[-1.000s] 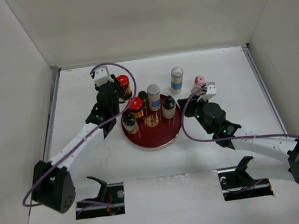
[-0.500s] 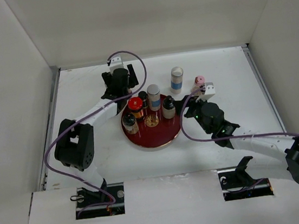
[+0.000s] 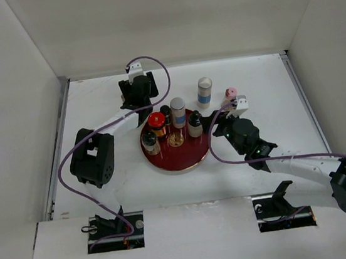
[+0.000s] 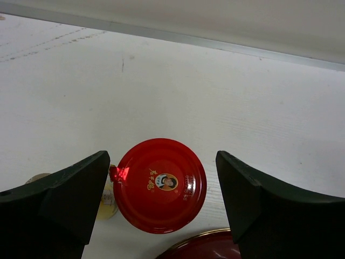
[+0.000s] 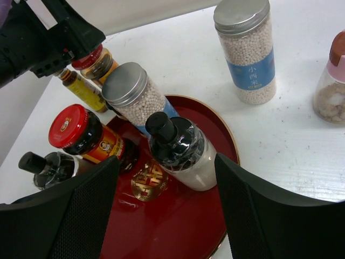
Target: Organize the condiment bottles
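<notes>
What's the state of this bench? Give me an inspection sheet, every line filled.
Surface: white table, dark-red plate.
Job's things: on the plate, white-bodied bottle, grey-lidded cylinder, red-lidded jar, small dark bottle; thin yellowish bottle at its far rim; off it, second red-lidded jar, second cylinder, pink-capped bottle.
Clutter: nothing seen.
Grippers: left gripper open astride the second red-lidded jar; right gripper open, facing the plate.
Cables: purple cables loop off both arms.
Surroundings: white walls.

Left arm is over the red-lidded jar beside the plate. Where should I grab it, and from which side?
Take the red-lidded jar across its round lid, straight down from above. It stands upright, centred between the left gripper's open fingers. The yellowish bottle and the plate crowd its sides, so a sideways approach looks poor.
</notes>
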You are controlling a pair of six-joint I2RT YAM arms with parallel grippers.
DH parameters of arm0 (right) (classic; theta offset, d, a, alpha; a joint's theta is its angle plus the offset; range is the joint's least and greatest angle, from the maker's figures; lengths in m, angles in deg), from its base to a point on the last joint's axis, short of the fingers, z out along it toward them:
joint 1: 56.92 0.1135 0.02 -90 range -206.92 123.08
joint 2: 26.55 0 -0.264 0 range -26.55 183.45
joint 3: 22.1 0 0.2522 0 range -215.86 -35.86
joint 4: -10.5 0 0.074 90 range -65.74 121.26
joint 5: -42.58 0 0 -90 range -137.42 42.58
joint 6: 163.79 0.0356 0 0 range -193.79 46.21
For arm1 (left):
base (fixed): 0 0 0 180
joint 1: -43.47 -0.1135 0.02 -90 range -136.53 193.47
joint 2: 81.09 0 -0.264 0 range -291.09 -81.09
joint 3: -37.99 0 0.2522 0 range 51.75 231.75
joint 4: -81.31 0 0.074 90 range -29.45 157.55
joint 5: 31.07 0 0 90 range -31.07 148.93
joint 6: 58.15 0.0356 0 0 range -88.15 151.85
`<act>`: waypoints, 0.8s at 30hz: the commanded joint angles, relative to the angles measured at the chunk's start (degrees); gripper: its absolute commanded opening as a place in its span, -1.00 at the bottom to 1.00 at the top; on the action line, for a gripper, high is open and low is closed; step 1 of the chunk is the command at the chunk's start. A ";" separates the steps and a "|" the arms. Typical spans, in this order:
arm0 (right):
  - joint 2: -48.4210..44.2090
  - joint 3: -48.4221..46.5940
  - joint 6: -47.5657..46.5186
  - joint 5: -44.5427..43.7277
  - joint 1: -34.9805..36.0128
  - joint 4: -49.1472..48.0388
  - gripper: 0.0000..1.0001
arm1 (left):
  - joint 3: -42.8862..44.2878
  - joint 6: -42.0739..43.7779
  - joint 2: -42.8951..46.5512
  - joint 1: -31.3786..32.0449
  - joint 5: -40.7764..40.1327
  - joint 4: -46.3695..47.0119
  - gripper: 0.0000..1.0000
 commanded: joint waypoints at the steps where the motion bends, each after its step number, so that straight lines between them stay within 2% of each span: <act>1: 0.29 -1.02 0.59 0.64 0.06 -2.85 0.52 | 0.70 1.00 0.57 -0.26 -3.38 3.50 0.59; 6: 0.55 -1.11 0.59 0.64 0.06 -2.85 0.52 | 1.22 1.53 -1.70 -0.26 -1.72 3.69 0.57; 11: 0.38 -1.11 0.59 0.64 0.06 -2.85 0.51 | 2.10 0.83 -3.82 -0.35 0.31 3.69 0.42; 14: 0.38 -1.02 0.59 0.64 0.06 -2.85 0.51 | 2.37 0.82 -4.35 -0.35 0.57 3.69 0.20; 17: 0.55 -1.11 0.59 0.64 0.06 -2.85 0.51 | 2.10 0.74 -3.30 -0.26 0.57 4.74 -0.14; 19: 0.64 -1.11 0.59 0.64 0.06 -2.93 0.51 | 1.75 1.00 -1.54 0.27 0.14 5.79 -0.27; 24: 0.90 -1.11 0.59 0.64 0.06 -2.93 0.51 | 1.92 2.32 6.09 1.59 -0.22 8.34 -0.35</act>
